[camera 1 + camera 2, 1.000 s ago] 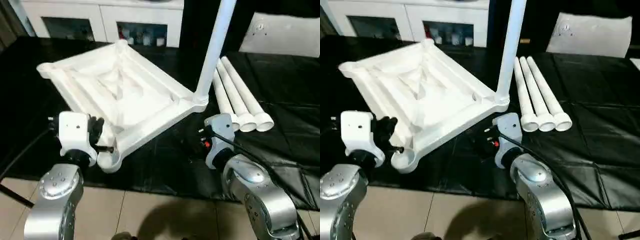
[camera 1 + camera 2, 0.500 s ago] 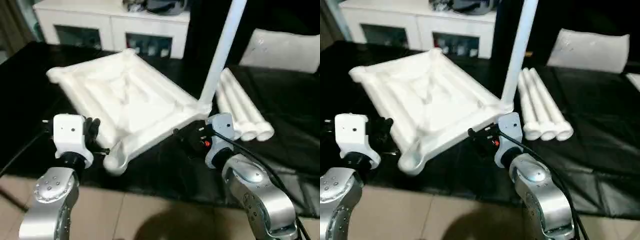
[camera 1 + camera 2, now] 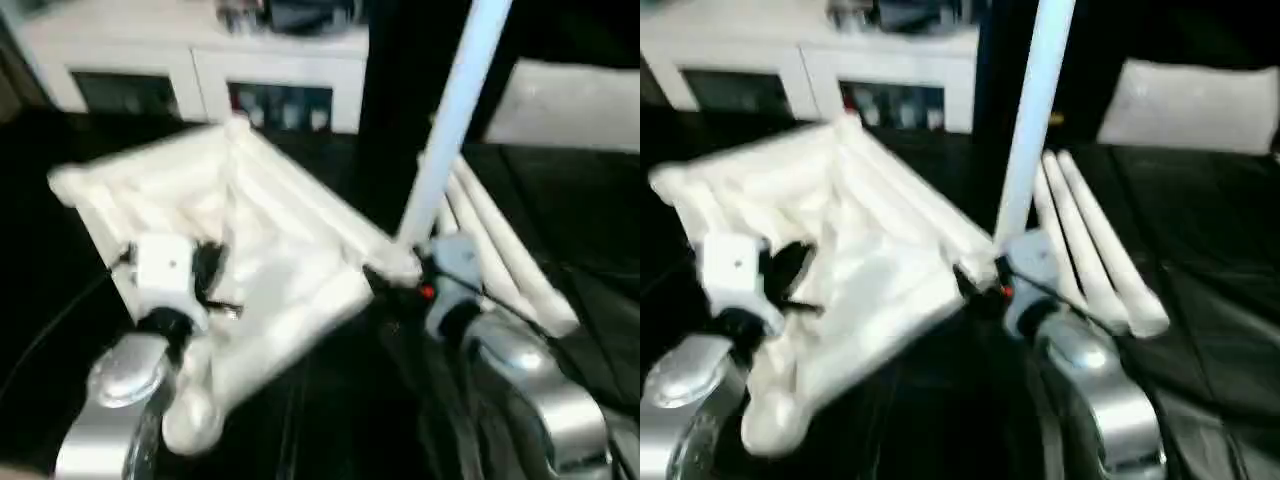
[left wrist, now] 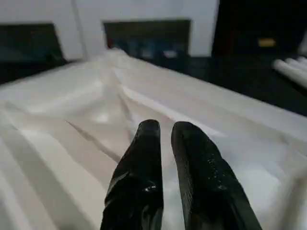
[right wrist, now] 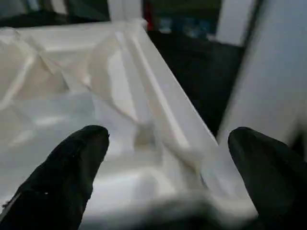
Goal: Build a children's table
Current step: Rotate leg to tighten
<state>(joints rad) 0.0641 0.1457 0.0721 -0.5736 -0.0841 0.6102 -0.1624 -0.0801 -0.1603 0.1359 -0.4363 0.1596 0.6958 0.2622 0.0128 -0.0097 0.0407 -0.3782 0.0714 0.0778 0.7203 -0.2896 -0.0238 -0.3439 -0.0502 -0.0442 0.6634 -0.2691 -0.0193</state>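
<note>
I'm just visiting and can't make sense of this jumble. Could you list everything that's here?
Table top: one, white, upside down on the black cover, ribs facing up.
Fitted leg: one, white, standing upright in the top's corner by the right gripper.
Loose legs: three, white, lying side by side right of the top.
Black cover: one, under everything.
Cabinet: one, white with dark glass fronts, behind.
Left gripper: black fingers nearly shut, over the top's ribs.
Right gripper: black fingers spread wide, at the fitted leg's corner.

White plastic table top (image 3: 250, 240) lies inverted on the black surface, ribbed underside up, round sockets at the corners. One tapered white leg (image 3: 455, 115) stands upright in its right-hand corner socket. Three loose legs (image 3: 1090, 250) lie side by side just beyond that corner.
</note>
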